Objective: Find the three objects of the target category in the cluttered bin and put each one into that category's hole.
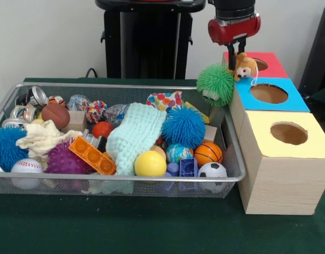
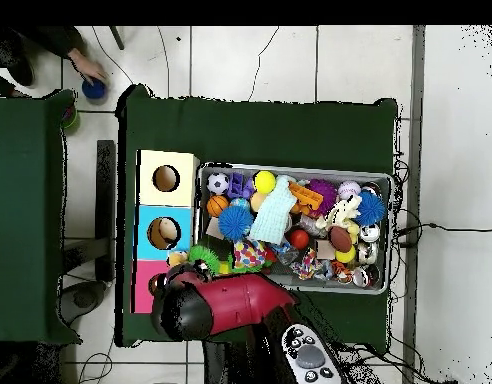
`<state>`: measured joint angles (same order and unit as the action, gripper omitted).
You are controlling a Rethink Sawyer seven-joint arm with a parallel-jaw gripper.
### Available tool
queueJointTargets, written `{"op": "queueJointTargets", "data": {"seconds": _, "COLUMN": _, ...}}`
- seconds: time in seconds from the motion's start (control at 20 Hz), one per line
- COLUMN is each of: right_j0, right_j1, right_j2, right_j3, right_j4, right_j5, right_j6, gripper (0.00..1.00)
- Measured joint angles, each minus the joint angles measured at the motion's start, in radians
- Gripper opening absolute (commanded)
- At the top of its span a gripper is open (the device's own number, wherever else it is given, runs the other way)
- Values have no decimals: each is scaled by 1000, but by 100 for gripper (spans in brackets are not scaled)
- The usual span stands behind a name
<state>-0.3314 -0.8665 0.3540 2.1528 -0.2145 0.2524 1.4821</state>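
front view: the tool [image 1: 237,54] grips an orange-tan plush animal [image 1: 245,67] just before the red-topped box's hole [image 1: 259,64].

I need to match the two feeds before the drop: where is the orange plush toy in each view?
Front view: the orange plush toy hangs from the gripper at upper right, beside the green spiky ball, near the red box.
Overhead view: the orange plush toy shows as a small tan spot at the arm's tip, left of the bin.
Shared landmark: the blue box, next to the toy in both.
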Motion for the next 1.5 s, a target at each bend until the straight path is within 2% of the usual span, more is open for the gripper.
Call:
{"op": "queueJointTargets", "data": {"seconds": 0.4, "right_j0": 0, "right_j1": 1, "right_j2": 0, "right_j3": 0, "right_j4": 0, "right_j5": 2, "right_j6": 0, "gripper": 0}}
{"op": "queueJointTargets", "data": {"seconds": 1.1, "right_j0": 3, "right_j1": 1, "right_j2": 1, "right_j3": 0, "right_j4": 34, "right_j5": 76, "right_j6": 0, "gripper": 0}}
{"op": "queueJointTargets", "data": {"seconds": 1.5, "right_j0": 3, "right_j1": 4, "right_j2": 18, "right_j3": 0, "right_j4": 40, "right_j5": 86, "right_j6": 0, "gripper": 0}}
